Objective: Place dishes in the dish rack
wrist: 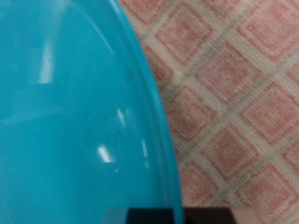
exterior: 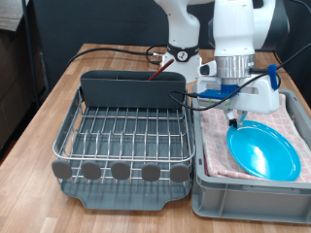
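The light-blue plate (exterior: 264,153) lies on the pink checked cloth in the grey crate at the exterior view's right. My gripper (exterior: 233,120) is right down at the plate's far left rim. In the wrist view the plate (wrist: 65,112) fills most of the picture, with its rim very close over the cloth. The dish rack (exterior: 121,136) stands at the left, and its wire grid holds nothing. A reddish-brown handle, apparently the wooden spoon (exterior: 153,68), sticks out of the rack's back compartment. A white thing, part of my own arm (exterior: 206,70), sits behind the gripper, partly hidden.
The grey crate (exterior: 248,194) with the pink checked cloth (wrist: 234,84) stands right beside the rack. Both sit on a wooden table (exterior: 39,126). Cables run behind the rack by the robot's base.
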You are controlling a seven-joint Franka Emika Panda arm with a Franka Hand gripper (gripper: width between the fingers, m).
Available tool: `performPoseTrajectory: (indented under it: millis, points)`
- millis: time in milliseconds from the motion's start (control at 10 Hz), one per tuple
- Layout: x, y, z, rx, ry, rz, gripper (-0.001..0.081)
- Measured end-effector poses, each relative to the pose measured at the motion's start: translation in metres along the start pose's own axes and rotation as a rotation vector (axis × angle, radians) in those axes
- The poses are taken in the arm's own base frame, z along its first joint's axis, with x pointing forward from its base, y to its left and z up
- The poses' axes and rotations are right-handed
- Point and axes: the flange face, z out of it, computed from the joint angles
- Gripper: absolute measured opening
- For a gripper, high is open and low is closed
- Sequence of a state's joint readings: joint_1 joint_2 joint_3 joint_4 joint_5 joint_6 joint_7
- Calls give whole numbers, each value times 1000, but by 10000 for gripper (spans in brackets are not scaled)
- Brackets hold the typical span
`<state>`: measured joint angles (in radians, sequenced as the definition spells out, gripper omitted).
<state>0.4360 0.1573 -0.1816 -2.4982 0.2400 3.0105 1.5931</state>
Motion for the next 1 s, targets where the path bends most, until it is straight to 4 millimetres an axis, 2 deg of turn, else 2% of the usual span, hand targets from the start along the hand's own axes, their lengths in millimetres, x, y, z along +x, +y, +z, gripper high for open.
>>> performPoseTrajectory:
  millis: [300,1000]
  points:
    - [1,-6,-24,-32,71,21,18]
    - [9,-7,-95,-167,201,15,18]
